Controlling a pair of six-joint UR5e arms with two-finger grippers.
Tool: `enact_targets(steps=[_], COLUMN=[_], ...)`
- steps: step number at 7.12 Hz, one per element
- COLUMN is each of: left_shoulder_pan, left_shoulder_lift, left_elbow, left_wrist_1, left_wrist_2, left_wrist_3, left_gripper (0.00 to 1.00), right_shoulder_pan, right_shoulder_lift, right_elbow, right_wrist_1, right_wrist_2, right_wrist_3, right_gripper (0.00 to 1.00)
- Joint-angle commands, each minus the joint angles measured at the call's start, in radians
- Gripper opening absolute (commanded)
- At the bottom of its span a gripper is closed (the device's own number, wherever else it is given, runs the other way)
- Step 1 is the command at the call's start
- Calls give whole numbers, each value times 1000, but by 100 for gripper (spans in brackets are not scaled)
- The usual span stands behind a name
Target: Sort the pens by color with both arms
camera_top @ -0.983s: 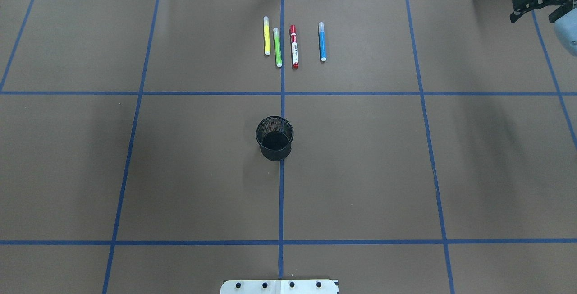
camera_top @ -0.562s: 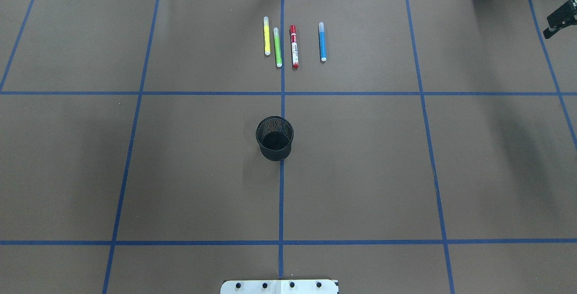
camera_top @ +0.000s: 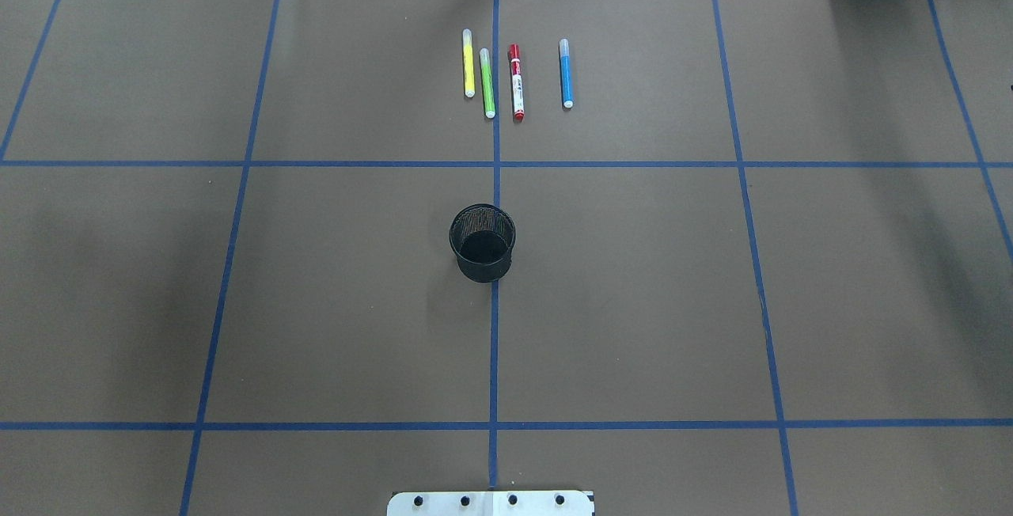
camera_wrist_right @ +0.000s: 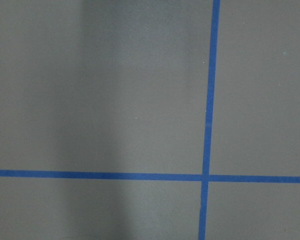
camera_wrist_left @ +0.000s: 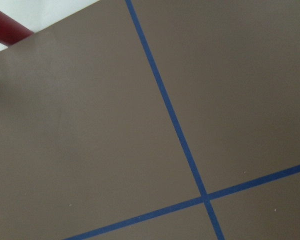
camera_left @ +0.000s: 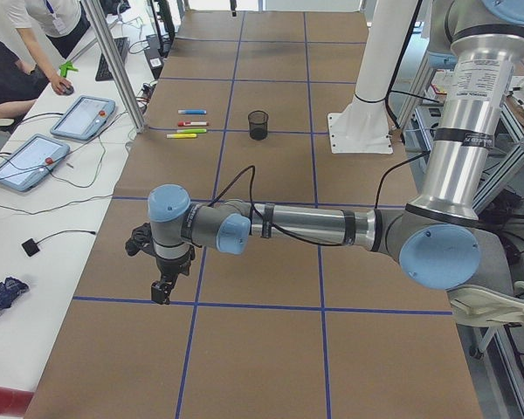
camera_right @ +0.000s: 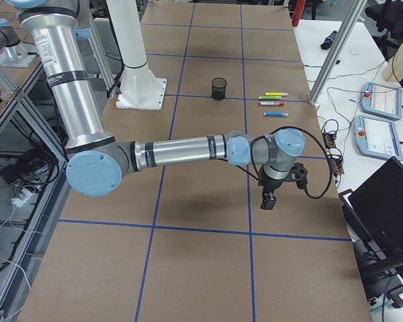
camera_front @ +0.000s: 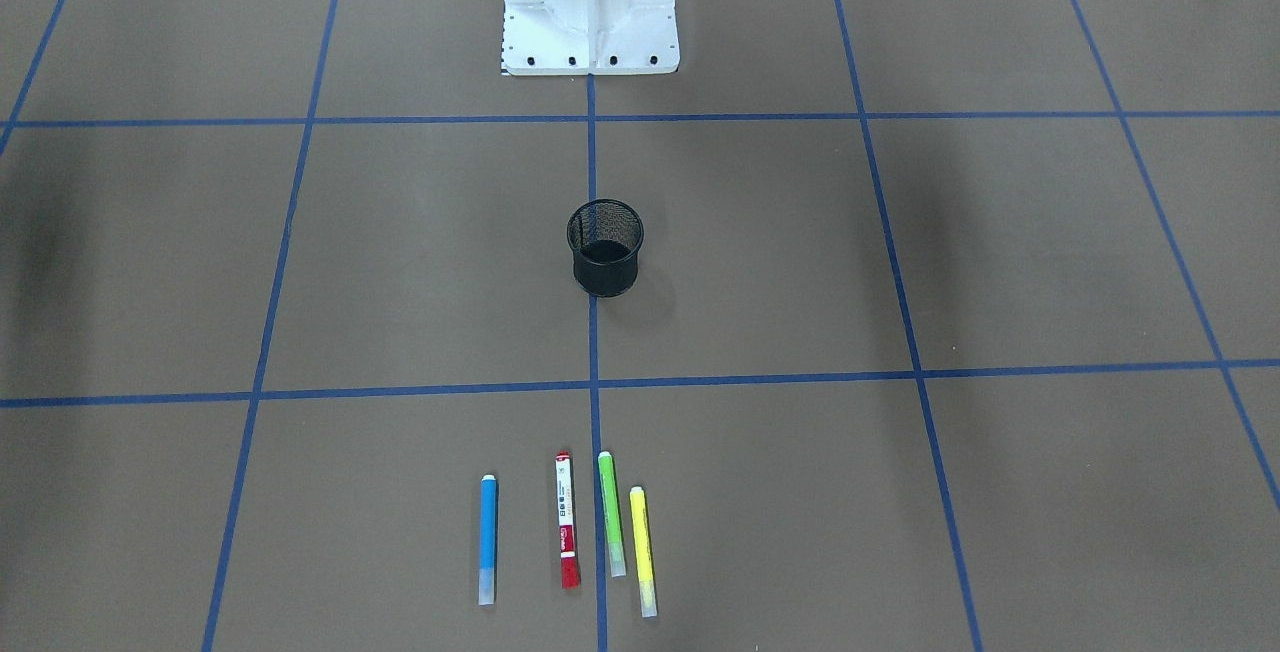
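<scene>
Four pens lie side by side at the table's far edge in the overhead view: yellow (camera_top: 468, 65), green (camera_top: 487, 85), white-barrelled with red ends (camera_top: 516, 82), blue (camera_top: 566, 74). The front-facing view shows them too: blue (camera_front: 487, 539), red-and-white (camera_front: 567, 520), green (camera_front: 610, 512), yellow (camera_front: 642, 550). My left gripper (camera_left: 163, 288) hangs over the table's left end, far from the pens. My right gripper (camera_right: 269, 201) hangs over the right end. Both show only in the side views, and both are open. The wrist views show paper and tape, and the left one also a red object and a white surface in its corner.
A black mesh cup (camera_top: 482, 243) stands upright at the table's middle, with nothing visible inside. The white base pedestal (camera_front: 590, 2) is at the robot's side. The brown table cover carries a grid of blue tape. Tablets and cables lie on the side bench (camera_left: 79, 118).
The right gripper, seen at the overhead view's top right corner a second ago, has moved out past the right edge. Pens and cup have not moved.
</scene>
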Motion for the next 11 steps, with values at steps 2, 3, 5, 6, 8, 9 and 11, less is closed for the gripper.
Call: enact_targets(steps=[2, 3, 5, 6, 8, 9, 11], left_shoulder_pan=[-34, -52, -118, -131, -128, -126, -73], left_shoulder_lift=[70, 76, 157, 188, 184, 170, 171], left_elbow=[-6, -3, -22, -46, -66, -81, -121], left_wrist_1=[1, 9, 3, 1, 9, 10, 10], left_wrist_2=[-10, -40, -200, -191, -185, -183, -141], left_wrist_3=[7, 7, 7, 5, -10, -97, -202], left_gripper=[100, 100, 100, 100, 100, 100, 100], right_shoulder_pan=[40, 47, 72, 75, 99, 100, 100], right_shoulder_lift=[-146, -180, -231, -231, -220, -220, -236], right_elbow=[-1, -2, 7, 12, 120, 212, 249], right_wrist_1=[152, 166, 166, 166, 23, -104, -116], right_wrist_2=[-1, 1, 13, 30, 47, 45, 65], right_wrist_3=[-53, -53, -51, -42, -40, -40, -39], right_gripper=[100, 100, 100, 100, 100, 100, 100])
